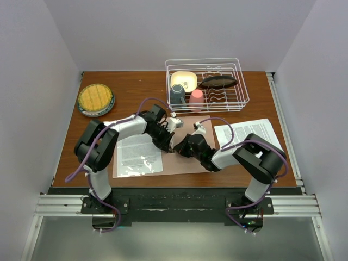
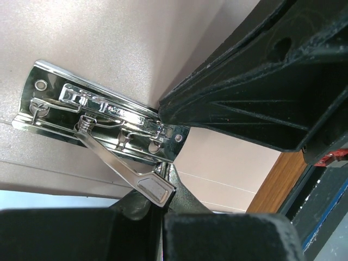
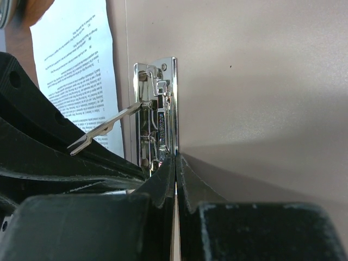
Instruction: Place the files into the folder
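Folder (image 1: 173, 164) lies open flat on worktop (image 1: 136, 87), spine clip (image 2: 103, 117) at ctr, both arms converged on it. R claw (image 3: 176, 163) is pressed together, tips butted on the clip's base plate at its near end. That's prob. to pin plate & folder down so nothing lifts or slides.

L claw (image 2: 160, 204) is down at that same end, below the paddle end of the clip lever (image 2: 119, 163), which stands raised at a slant. It's shut but not gripping the lever, which stays up by itself.

First sheet (image 1: 137, 155) lies on the left leaf, at 9 o'clock of the clip; can't tell if its edge is under the clamp. Second sheet (image 1: 255, 129) is off the folder on bare worktop, at 3 o'clock, partly under R arm.

Judgement: clamp is open to take paper. W/ both claws at the clip, one must come away before the second sheet can be fetched.
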Controlling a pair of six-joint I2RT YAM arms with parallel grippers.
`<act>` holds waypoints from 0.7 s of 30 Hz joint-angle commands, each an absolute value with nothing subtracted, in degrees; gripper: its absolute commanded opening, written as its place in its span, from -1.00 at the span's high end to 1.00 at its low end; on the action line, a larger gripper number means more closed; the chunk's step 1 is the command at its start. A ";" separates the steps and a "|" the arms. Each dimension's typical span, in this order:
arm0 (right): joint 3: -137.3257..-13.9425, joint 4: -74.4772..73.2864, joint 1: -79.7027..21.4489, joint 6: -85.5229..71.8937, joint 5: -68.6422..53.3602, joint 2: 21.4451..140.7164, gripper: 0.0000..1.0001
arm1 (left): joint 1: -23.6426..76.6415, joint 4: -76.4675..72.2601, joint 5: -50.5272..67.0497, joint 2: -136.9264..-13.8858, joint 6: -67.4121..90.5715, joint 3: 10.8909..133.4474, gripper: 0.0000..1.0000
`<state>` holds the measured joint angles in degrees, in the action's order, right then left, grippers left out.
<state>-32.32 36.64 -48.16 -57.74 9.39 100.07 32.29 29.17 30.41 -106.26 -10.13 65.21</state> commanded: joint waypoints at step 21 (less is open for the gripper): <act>-28.65 19.78 -50.10 -55.64 7.21 96.86 1.00 | 27.16 28.74 33.58 -108.63 -9.41 78.22 1.00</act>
<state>-29.67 33.82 -49.52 -58.46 7.73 96.47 27.77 29.67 32.82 -109.03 -9.72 78.19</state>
